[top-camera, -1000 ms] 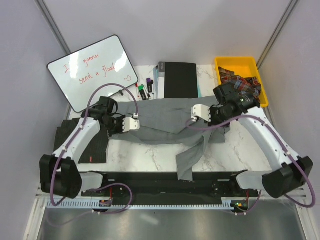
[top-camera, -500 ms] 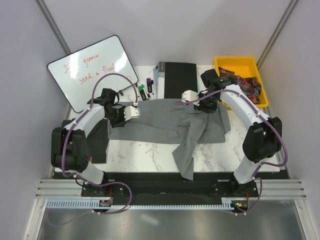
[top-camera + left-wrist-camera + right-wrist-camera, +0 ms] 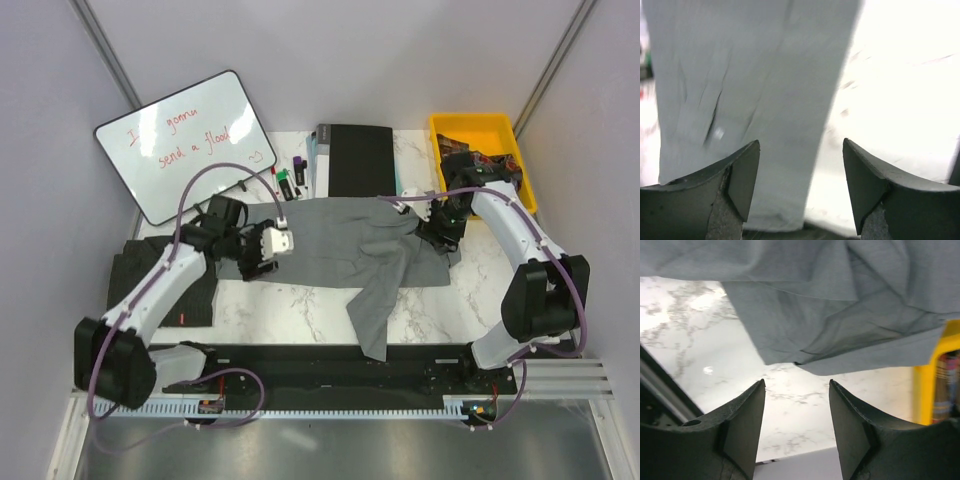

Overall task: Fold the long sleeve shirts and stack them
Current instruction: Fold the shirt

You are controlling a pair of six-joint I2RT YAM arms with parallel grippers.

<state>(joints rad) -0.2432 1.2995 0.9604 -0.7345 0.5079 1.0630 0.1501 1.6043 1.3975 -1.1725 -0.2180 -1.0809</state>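
The plain mid-grey long sleeve shirt [image 3: 335, 245] lies spread across the middle of the marble table [image 3: 470, 290], one sleeve trailing toward the near edge. The dark charcoal striped shirt [image 3: 165, 285] lies at the left, partly under my left arm. My left gripper [image 3: 262, 258] hovers over the grey shirt's left edge, open and empty; in the left wrist view, grey cloth [image 3: 740, 75] lies beyond the left gripper [image 3: 801, 145]. My right gripper [image 3: 437, 228] is at the shirt's right edge, open and empty. In the right wrist view the right gripper [image 3: 796, 382] is over bare marble, beside the shirt's hem [image 3: 840, 305].
A whiteboard [image 3: 185, 140] leans at the back left. Markers [image 3: 285, 182] and a flat black book [image 3: 360, 160] lie behind the grey shirt. A yellow bin [image 3: 483, 128] with patterned cloth stands at the back right, its wall also in the right wrist view [image 3: 940, 375].
Both grippers have opened and let go of the grey shirt, which now lies flatter. The right gripper moved lower; the left gripper shifted slightly right.
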